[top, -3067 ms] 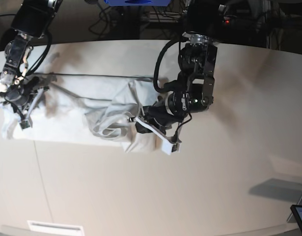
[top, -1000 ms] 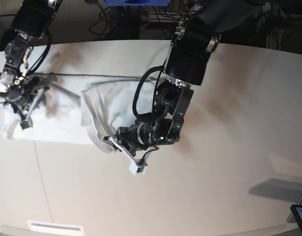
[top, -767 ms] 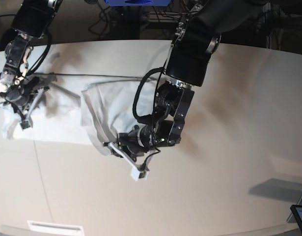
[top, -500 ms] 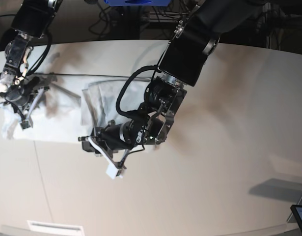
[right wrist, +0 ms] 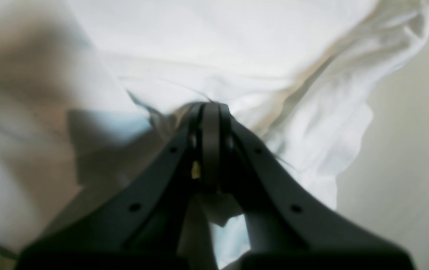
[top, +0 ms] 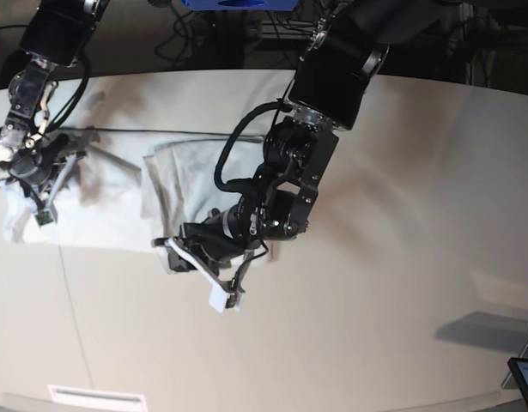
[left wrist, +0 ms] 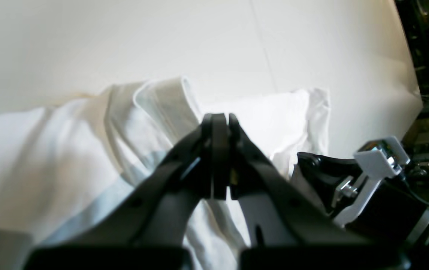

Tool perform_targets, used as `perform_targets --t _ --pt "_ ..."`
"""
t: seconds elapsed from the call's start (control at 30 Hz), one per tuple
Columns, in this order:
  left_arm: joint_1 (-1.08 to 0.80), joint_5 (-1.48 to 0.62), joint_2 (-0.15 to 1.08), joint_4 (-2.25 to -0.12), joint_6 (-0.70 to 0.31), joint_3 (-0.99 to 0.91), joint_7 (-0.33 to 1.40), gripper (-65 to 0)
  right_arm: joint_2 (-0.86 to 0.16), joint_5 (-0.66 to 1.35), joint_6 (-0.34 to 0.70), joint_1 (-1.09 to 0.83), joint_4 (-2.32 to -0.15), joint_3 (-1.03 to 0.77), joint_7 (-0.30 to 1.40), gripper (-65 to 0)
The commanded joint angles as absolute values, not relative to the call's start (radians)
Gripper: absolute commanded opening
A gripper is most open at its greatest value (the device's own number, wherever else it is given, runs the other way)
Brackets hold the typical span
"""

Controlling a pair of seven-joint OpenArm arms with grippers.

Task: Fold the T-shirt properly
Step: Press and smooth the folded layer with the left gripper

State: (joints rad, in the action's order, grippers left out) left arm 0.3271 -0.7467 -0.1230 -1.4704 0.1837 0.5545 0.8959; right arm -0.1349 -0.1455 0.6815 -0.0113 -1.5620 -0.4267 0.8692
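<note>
T-shirt [top: 118, 193] blurred in our wrist views | left end effector [left wrist: 216, 157] clenched empty | right end effector [right wrist: 210, 150] clenched, cloth hidden.

The white T-shirt [top: 118, 193] lies crumpled across the left half of the pale table [top: 401, 283], its right part doubled over into a thicker fold. The left gripper [top: 172, 255], on a black arm reaching down from the top centre, sits low at the shirt's near edge, a white camera bracket [top: 214, 283] jutting beside it. The right gripper [top: 23, 176] hovers over the shirt's far left end.
</note>
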Motion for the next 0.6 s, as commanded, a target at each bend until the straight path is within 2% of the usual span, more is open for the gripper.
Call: perform_targets --t 0.0,0.27,0.47,0.57 --pt "0.354 -0.731 -0.139 -1.491 0.18 0.555 0.875 -65.0 -0.14 -0.133 0.698 -0.007 -1.569 -0.423 0.88 -64.0" --pt "0.383 -0.513 -0.157 -1.391 0.18 0.552 0.872 -65.0 -0.14 -0.133 0.698 -0.007 -1.569 -0.423 0.877 -64.0" --pt "0.409 -0.461 -0.157 -1.333 0.18 0.55 0.835 -65.0 -0.14 -0.133 0.698 -0.007 -1.569 -0.423 0.875 -64.0" --pt "0.417 -0.463 -0.157 -1.326 0.236 0.553 0.808 -65.0 -0.14 -0.133 0.698 -0.005 -1.569 -0.421 0.875 -64.0"
